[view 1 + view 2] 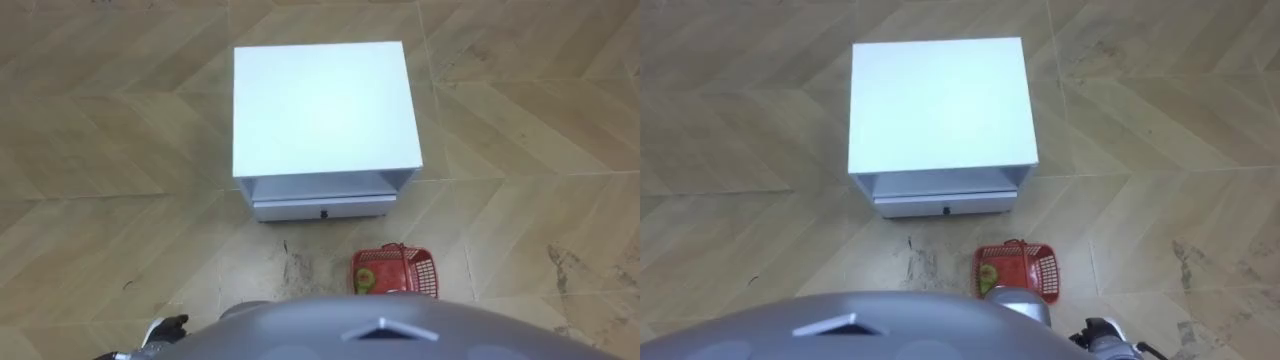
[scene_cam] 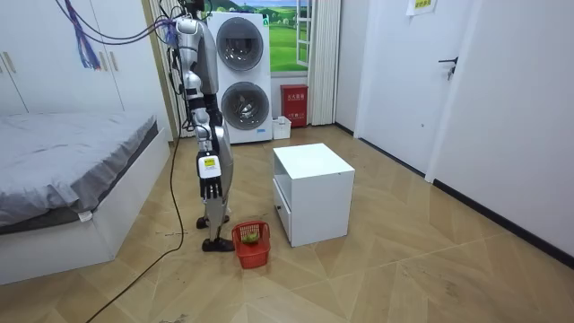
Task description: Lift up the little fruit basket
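The red plastic fruit basket (image 1: 428,276) (image 1: 1048,278) (image 2: 254,257) stands on the wooden floor just before my feet, a little to my right. Its handle is up and a green fruit (image 1: 364,280) lies inside. I stand upright facing it. My right hand (image 2: 208,185) hangs at my side with straight fingers, well above the basket, and its edge shows low in the right eye view (image 1: 1106,338). A bit of my left hand (image 1: 166,329) shows at the bottom left, far from the basket.
A white bedside cabinet (image 1: 325,105) (image 2: 314,184) with an open shelf and a drawer stands straight ahead, beyond the basket. A bed (image 2: 63,170) is behind me. Stacked washing machines (image 2: 242,76) and a red box (image 2: 294,105) stand by the window.
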Robot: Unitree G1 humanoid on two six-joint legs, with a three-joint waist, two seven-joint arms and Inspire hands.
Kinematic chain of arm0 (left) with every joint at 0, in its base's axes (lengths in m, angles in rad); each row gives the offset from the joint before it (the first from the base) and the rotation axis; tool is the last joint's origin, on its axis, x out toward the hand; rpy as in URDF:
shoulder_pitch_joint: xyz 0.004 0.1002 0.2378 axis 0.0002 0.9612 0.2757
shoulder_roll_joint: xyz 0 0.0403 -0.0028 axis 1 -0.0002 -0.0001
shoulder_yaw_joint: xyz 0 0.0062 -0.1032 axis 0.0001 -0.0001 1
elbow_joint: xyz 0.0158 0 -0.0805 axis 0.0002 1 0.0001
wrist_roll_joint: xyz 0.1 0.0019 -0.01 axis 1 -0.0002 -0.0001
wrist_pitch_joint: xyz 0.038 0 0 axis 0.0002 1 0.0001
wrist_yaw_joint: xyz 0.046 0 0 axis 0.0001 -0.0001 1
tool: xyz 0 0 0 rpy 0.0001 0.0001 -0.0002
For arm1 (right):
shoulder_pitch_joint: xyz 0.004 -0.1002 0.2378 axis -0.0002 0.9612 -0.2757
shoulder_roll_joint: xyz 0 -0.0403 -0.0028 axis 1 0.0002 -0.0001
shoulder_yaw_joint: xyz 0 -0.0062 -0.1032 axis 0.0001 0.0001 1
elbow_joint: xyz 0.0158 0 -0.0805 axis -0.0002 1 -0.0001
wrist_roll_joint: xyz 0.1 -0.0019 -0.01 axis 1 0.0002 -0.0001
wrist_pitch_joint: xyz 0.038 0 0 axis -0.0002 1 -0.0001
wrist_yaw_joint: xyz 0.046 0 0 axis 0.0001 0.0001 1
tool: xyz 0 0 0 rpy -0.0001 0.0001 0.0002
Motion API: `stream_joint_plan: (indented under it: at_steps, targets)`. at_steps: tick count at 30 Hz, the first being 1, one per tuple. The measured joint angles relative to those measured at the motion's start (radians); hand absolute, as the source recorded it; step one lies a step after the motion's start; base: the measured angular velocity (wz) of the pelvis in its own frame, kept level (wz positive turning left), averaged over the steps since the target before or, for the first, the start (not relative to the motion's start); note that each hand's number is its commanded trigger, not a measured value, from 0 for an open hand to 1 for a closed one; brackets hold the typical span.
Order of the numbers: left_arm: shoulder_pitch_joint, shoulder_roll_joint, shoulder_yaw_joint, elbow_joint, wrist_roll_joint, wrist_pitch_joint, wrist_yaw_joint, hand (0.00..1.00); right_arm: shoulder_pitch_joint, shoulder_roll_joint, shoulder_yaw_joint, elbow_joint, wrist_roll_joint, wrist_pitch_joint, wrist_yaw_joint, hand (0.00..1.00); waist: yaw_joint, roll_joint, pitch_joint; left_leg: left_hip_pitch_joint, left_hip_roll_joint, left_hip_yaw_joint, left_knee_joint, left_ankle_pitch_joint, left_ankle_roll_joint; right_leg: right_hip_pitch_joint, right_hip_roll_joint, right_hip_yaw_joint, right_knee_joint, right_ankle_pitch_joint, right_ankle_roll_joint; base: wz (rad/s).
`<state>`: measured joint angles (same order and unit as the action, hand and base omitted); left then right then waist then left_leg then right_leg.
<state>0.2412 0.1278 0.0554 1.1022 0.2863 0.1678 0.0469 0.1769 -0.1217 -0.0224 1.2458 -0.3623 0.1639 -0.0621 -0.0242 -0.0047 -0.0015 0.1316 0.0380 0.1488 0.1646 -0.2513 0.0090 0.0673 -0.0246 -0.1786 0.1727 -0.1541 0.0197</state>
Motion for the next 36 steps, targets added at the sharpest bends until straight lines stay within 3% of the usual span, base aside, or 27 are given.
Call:
stream_joint_plan:
  at_steps: [16, 25, 30, 33, 36]
  targets:
    - [0.010, -0.001, -0.019, 0.020, -0.010, 0.009, -0.059, 0.00, -0.022, 0.000, 0.003, 0.026, 0.011, 0.006, 0.032, 0.00, 0.002, 0.001, 0.0015, -0.001, -0.009, -0.012, 0.007, 0.000, 0.002, 0.002, -0.010, -0.002, 0.014, -0.011, 0.003, 0.01]
    - [0.008, -0.001, -0.021, 0.020, -0.010, 0.045, -0.062, 0.00, -0.030, -0.001, 0.002, 0.045, 0.012, 0.030, 0.033, 0.00, 0.002, 0.000, 0.0017, -0.002, -0.016, -0.014, 0.014, 0.000, 0.002, 0.004, -0.021, -0.016, 0.017, -0.019, 0.009, 0.02]
    - [0.003, -0.001, -0.032, 0.019, -0.010, 0.052, -0.076, 0.00, -0.039, -0.003, 0.002, 0.044, 0.014, 0.036, 0.029, 0.00, 0.001, -0.004, 0.0048, -0.006, -0.034, -0.014, 0.036, -0.003, 0.007, -0.008, -0.047, -0.019, 0.070, -0.049, 0.020, 0.07]
    - [-0.010, -0.001, -0.045, 0.016, -0.009, 0.053, -0.080, 0.00, -0.040, -0.004, 0.002, 0.033, 0.017, 0.043, 0.022, 0.00, 0.003, -0.004, 0.0058, -0.007, -0.053, -0.011, 0.042, -0.018, 0.031, -0.049, -0.077, -0.026, 0.162, -0.089, 0.030, 0.07]
    - [-0.018, 0.003, -0.040, 0.016, 0.002, 0.050, -0.081, 0.00, -0.041, -0.008, 0.001, 0.023, 0.018, 0.043, -0.001, 0.00, 0.003, -0.002, 0.0061, -0.021, -0.069, -0.008, 0.072, -0.030, 0.051, -0.091, -0.107, -0.020, 0.251, -0.101, 0.040, -0.03]
